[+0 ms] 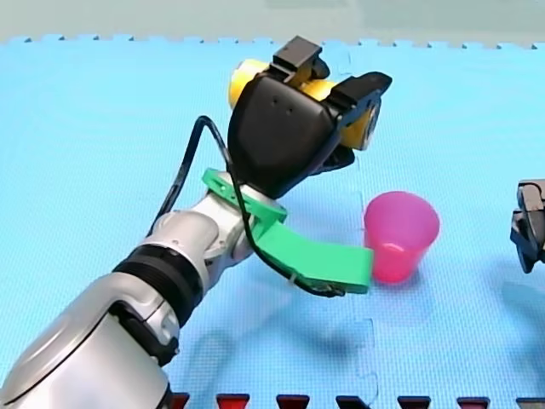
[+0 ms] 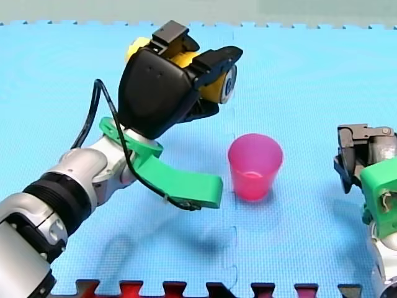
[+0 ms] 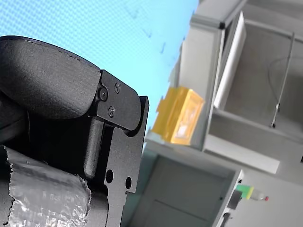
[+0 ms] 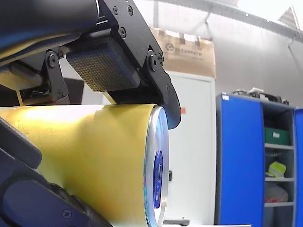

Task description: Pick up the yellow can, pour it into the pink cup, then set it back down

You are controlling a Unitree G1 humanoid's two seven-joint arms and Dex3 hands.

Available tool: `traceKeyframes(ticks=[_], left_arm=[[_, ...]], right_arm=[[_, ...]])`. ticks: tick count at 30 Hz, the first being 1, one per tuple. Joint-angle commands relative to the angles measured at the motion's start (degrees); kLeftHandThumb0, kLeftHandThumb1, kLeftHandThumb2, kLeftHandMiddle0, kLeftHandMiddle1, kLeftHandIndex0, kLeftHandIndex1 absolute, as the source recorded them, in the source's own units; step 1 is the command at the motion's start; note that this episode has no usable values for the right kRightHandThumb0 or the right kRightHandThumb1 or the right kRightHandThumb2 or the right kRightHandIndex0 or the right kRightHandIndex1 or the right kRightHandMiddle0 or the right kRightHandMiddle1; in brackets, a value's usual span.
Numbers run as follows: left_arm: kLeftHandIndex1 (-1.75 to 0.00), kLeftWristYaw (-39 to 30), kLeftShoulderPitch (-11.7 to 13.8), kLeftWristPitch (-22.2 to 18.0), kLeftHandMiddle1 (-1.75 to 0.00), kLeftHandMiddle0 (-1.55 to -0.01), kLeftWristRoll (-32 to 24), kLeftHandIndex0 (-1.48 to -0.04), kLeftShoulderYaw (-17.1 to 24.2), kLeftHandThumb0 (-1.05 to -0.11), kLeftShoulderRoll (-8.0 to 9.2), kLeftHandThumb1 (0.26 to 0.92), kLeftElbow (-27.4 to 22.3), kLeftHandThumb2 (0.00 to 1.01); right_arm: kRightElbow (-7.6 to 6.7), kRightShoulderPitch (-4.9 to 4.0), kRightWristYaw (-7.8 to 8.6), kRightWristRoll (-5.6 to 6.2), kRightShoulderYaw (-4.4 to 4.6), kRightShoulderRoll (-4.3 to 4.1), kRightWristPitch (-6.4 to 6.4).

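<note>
My left hand is shut on the yellow can, holding it on its side in the air. The can's silver top faces right, above and a little left of the pink cup. The cup stands upright on the blue mat. In the second wrist view the can lies across the palm with a finger pad pressed on it. My right hand sits low at the right edge, to the right of the cup, holding nothing.
The blue foam mat covers the whole work surface, with a jigsaw seam running toward the front. A green bracket on my left wrist hangs just left of the cup. Red and black tiles line the near edge.
</note>
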Motion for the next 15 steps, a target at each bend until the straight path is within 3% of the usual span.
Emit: traceKeyframes(ticks=[1,15], left_arm=[[-0.04,0.70,-0.72,0.50,-1.70,-0.86,-0.07,-1.35,-0.27,-0.323,0.12,0.839,0.03,0.00],[-0.10,0.86,-0.59,0.07,-1.75,-0.88,-1.12,-1.37,-0.51,-0.314,-0.03,0.848,0.22,0.00]], right_arm=[[-0.14,0.20,0.08,0.24,-0.15,-0.27,-0.22],[-0.71,0.41,0.23,0.29,-0.19,-0.14,-0.16]])
